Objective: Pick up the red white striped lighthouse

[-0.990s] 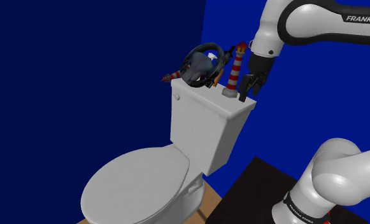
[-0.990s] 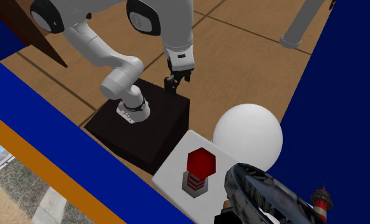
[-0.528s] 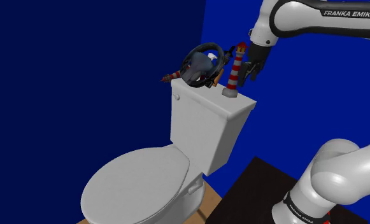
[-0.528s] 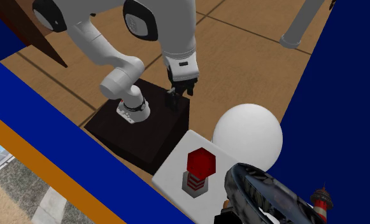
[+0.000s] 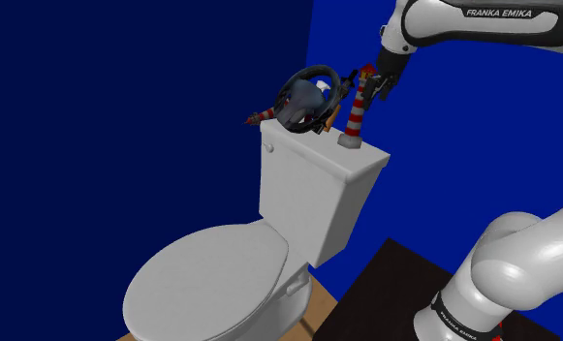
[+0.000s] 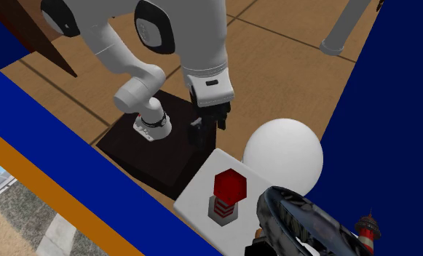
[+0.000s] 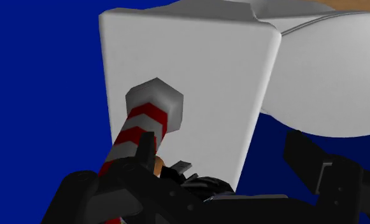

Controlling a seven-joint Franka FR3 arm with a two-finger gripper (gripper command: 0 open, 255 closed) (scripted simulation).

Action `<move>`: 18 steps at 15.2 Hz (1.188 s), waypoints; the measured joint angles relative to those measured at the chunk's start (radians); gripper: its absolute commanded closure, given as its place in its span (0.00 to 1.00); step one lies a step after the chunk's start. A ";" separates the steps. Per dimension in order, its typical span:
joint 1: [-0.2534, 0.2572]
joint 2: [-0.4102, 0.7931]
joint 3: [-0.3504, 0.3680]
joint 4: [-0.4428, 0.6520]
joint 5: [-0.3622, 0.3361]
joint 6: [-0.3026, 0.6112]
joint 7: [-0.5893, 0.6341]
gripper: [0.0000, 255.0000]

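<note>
A tall lighthouse (image 5: 355, 111) with red and white stripes and a grey base stands upright on the white toilet tank lid (image 5: 313, 160). From above, its red hexagonal top (image 6: 229, 190) is what shows. My black gripper (image 5: 375, 89) hangs level with the lighthouse's top, close beside it on the shoulder view's right. In the wrist view the striped shaft (image 7: 135, 130) runs from beside one finger (image 7: 145, 151) down to its grey base (image 7: 155, 100). The other finger (image 7: 311, 159) stands well apart from it. The gripper (image 7: 228, 159) is open and grips nothing.
A dark ring-shaped object (image 5: 308, 95) and a smaller striped piece (image 5: 255, 118) lie on the lid beyond the lighthouse. Below is the toilet's closed seat lid (image 5: 211, 276). Blue walls close in behind. The arm's dark stand (image 6: 166, 145) sits on a wooden floor.
The gripper rose from beside the lighthouse's base to the height of its top and drew closer to it. The lighthouse has not moved.
</note>
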State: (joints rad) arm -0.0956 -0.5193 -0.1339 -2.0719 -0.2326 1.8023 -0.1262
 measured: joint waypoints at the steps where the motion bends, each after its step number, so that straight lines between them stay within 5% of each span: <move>1: -0.003 0.020 -0.009 0.023 -0.009 0.014 -0.014 0.00; 12: -0.027 0.251 -0.102 0.346 -0.050 0.114 -0.171 0.00; 18: -0.032 0.246 -0.108 0.288 -0.062 0.182 -0.166 0.00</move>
State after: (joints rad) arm -0.1275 -0.2728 -0.2423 -1.7835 -0.2941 1.9844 -0.2920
